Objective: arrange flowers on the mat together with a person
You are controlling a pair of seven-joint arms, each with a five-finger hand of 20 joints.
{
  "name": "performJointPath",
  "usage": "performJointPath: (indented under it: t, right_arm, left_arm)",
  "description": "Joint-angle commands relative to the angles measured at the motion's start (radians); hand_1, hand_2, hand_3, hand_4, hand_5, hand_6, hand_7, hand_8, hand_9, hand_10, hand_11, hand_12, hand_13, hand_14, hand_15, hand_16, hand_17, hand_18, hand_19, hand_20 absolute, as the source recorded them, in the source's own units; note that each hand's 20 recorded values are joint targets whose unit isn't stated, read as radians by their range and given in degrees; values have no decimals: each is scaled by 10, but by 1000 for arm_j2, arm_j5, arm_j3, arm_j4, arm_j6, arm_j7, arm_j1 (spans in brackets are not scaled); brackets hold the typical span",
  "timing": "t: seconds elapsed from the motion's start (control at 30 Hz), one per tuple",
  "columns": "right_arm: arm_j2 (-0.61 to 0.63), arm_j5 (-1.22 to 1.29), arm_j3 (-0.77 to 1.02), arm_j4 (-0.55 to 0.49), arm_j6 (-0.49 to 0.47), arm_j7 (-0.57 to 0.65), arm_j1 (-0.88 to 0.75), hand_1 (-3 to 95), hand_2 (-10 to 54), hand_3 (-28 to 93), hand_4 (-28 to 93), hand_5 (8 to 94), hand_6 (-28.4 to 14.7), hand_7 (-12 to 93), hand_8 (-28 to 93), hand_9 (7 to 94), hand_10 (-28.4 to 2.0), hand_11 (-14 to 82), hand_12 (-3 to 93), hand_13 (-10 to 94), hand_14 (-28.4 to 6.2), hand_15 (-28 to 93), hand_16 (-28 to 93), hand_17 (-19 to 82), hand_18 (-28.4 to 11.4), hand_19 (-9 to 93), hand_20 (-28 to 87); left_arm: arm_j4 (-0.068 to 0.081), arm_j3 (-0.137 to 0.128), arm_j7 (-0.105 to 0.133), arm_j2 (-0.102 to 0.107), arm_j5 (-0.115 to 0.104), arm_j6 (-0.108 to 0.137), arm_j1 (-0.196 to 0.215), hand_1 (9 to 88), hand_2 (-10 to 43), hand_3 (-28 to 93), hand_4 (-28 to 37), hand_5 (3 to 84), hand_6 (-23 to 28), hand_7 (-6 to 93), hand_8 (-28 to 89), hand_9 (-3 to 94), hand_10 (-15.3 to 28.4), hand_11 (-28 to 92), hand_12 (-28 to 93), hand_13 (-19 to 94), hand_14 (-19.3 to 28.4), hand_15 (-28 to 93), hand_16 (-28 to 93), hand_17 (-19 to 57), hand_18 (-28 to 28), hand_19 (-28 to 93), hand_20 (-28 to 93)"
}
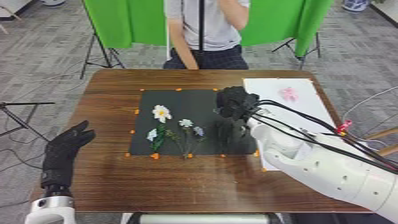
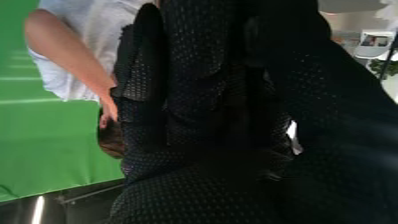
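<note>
Left of the frame, the left hand point(image 1: 67, 147) is released, fingers loose, above the surface point(image 1: 178, 185). Left of centre, the white daisy point(image 1: 162, 113) and small pale flowers point(image 1: 186, 122) lie on the black mat point(image 1: 204, 102). The right hand point(image 1: 235, 102) is over the mat's upper right; its grip I cannot tell. Upper right, a pink flower point(image 1: 288, 93) lies on the white sheet point(image 1: 306, 110); likely next, open the right hand low over the mat, clear of the others.

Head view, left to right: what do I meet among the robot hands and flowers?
Black-gloved left robot hand, large white flower with yellow centre, small pale flower on the black mat, black-gloved right robot hand, pink flower shape.
</note>
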Motion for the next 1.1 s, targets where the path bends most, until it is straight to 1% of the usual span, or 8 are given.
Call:
performJointPath:
  t: [0.03,0.17,0.2,0.3,0.5,0.83,1.03,1.1]
  right_arm:
    - [30,-15,14,4,-32,-4,1,526,-95,648,-248,708,30,187,10,753,-94,123,183,884,-17,341,340,531,-131,776,283]
    - [40,-20,16,-4,-56,-11,-6,512,-95,671,-258,695,30,186,-1,742,-97,128,165,880,-17,342,340,525,-132,774,284]
    - [44,-18,21,-10,-64,-10,-12,509,-95,675,-258,693,30,185,-4,740,-97,128,164,878,-17,343,341,523,-133,774,285]
    - [51,-12,21,-17,-72,-12,-19,486,-95,706,-262,674,28,182,-48,727,-99,123,158,869,-17,339,349,516,-135,770,290]
    - [52,-11,25,-28,-98,-17,-27,481,-95,707,-262,665,28,177,-109,712,-102,118,155,860,-19,340,346,507,-138,765,296]
    - [59,2,42,-49,-142,-29,-37,460,-95,718,-264,629,24,175,-116,686,-106,105,150,855,-27,345,332,501,-141,762,302]
    - [61,5,53,-57,-186,-44,-37,429,-95,735,-265,588,21,163,-112,659,-115,91,139,848,-35,356,287,492,-145,753,309]
    - [63,10,54,-58,-177,-47,-38,426,-95,738,-265,580,20,161,-112,649,-118,88,139,841,-37,358,283,487,-147,750,312]
  left_arm:
    - [3,1,-4,-6,-5,0,10,260,-4,696,-269,502,56,105,-64,506,148,189,120,428,171,130,-10,130,112,47,204]
    - [2,2,-1,-9,-5,2,14,260,-4,696,-269,503,56,105,-64,506,148,189,121,429,170,130,-9,130,112,46,204]
    - [4,3,-4,-7,-4,-1,8,260,-5,696,-269,503,56,105,-64,506,148,189,121,429,170,130,-9,130,112,46,204]
    - [4,4,-4,-7,-4,1,9,260,-5,697,-270,503,55,105,-64,507,148,189,121,428,171,130,-9,130,112,46,204]
    - [3,3,-3,-7,-4,1,9,261,-4,696,-268,503,55,105,-64,507,149,190,121,429,170,130,-9,130,111,46,204]
    - [3,3,-2,-9,-4,1,11,260,-5,697,-267,502,55,106,-65,507,148,190,120,429,170,132,-9,130,112,46,204]
    - [1,3,-2,-10,-4,2,13,261,-4,696,-267,502,55,106,-65,507,148,190,121,431,170,134,-9,130,112,46,204]
    - [3,4,-3,-9,-4,1,10,261,-4,695,-267,502,55,106,-65,507,148,189,121,432,171,136,-8,130,111,46,204]
